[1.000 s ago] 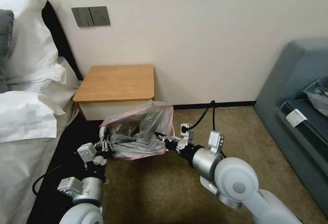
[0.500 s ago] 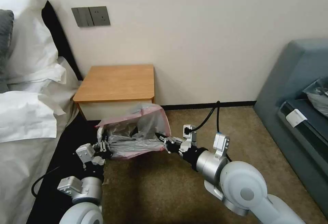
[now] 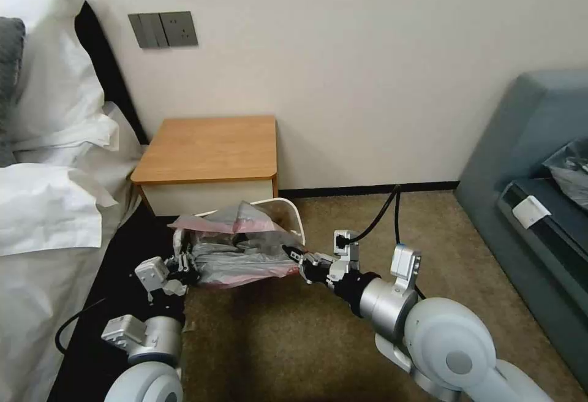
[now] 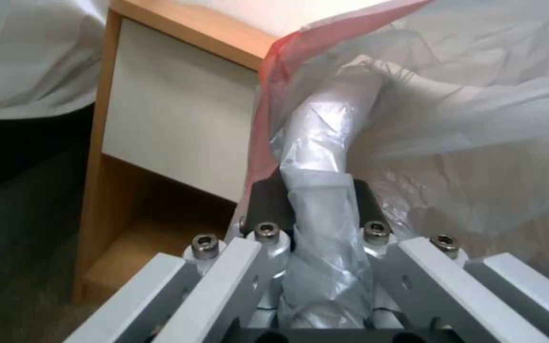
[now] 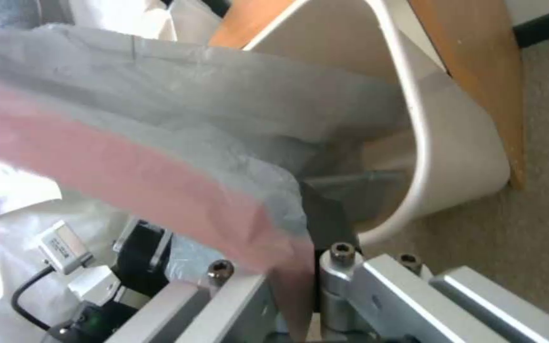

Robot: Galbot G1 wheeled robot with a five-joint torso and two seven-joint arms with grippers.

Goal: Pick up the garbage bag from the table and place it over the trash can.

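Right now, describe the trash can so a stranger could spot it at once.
Find the orange-brown wooden table against the wall beside the bed. On the carpet just in front of it stands the trash can, a cream-white bin with a rolled rim. A grey, pink-rimmed garbage bag is draped into it, held at both ends by grippers.

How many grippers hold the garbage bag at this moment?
2. The left gripper is shut on the garbage bag at its left edge; the right gripper is shut on its right edge, beside the trash can.

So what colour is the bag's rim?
Pink, on the grey translucent bag; the right wrist view shows it best.
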